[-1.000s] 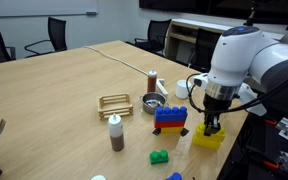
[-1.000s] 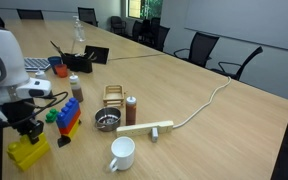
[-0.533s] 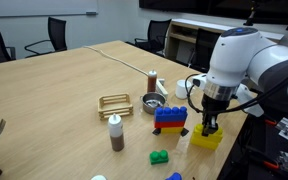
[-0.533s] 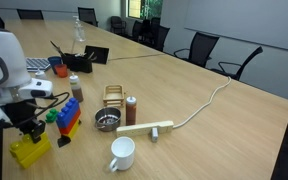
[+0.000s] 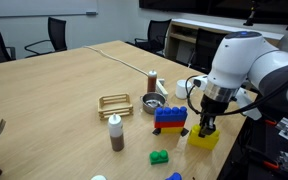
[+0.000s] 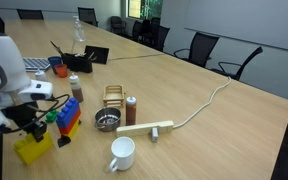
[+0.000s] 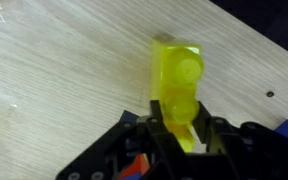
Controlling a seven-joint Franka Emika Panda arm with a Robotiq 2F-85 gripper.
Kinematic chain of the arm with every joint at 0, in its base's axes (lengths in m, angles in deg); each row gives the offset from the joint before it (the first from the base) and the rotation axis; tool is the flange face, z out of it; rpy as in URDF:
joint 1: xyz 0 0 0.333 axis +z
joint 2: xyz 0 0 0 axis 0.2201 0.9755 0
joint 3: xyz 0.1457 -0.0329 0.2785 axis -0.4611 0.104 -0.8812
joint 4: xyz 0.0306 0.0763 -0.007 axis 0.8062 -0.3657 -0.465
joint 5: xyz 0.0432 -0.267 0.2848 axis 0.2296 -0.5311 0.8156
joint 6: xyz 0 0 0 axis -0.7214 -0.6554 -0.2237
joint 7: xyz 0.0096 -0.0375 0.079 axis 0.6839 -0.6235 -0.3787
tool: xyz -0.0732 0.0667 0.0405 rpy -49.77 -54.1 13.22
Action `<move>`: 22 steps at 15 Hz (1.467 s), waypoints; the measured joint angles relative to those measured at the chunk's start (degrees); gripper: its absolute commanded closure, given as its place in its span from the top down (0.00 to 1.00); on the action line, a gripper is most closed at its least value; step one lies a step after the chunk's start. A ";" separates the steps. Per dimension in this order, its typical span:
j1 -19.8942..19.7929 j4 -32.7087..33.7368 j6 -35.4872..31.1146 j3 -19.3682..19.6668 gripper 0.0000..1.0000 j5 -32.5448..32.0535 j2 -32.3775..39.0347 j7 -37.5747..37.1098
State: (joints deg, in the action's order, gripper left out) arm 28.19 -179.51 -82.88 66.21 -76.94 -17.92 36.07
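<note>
Exterior view, arm at the near corner of the counter [image 5: 54, 90]: the tool [image 5: 208, 128] points straight down, its jaws pinching the top of a yellow block [image 5: 206, 140]. The block sits at the counter edge, just beside a stack of blue, red and yellow bricks [image 5: 170, 118]. Whether its base touches the wood cannot be told. A green brick [image 5: 159, 157] lies near, toward the camera. A metal bowl [image 5: 151, 104], a wooden rack [image 5: 114, 103] and a white-capped bottle [image 5: 115, 132] stand farther along the counter.

Exterior view from the opposite side: the tool [image 6: 32, 132] hangs over the same yellow block [image 6: 30, 151], with the fingers closed on its upper part. The brick stack [image 6: 68, 118] is just beside it. The metal bowl [image 6: 106, 121], the bottle [image 6: 131, 110] and a white mug [image 6: 122, 153] are well apart from the block. A white power strip [image 6: 147, 128] lies to the right of the bowl.

Wrist view: the yellow block [image 7: 179, 85] fills the centre and looks translucent, with a round stud visible on it. The tool [image 7: 181, 122] grips it from both sides, jaws pressed against its faces. Bare wood grain of the counter [image 7: 54, 70] lies behind it.
</note>
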 measured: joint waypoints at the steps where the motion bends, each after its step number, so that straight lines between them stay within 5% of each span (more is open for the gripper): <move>1: 0.00 -0.07 -0.16 0.01 0.10 0.00 0.00 0.00; 3: 0.00 -0.10 -0.23 0.01 0.20 0.00 0.02 0.00; 4: 0.00 -0.10 -0.23 0.01 0.48 -0.01 0.02 0.00; 5: 0.00 -0.11 -0.24 0.01 0.61 -0.01 0.02 0.00; 10: -0.03 -0.55 -0.51 0.01 0.95 0.12 2.05 0.00; 22: 0.97 -1.05 -1.31 0.29 1.00 -2.13 -3.39 -4.45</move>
State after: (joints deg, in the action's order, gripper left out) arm 29.16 -180.55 -84.19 66.50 -79.08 -21.31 31.63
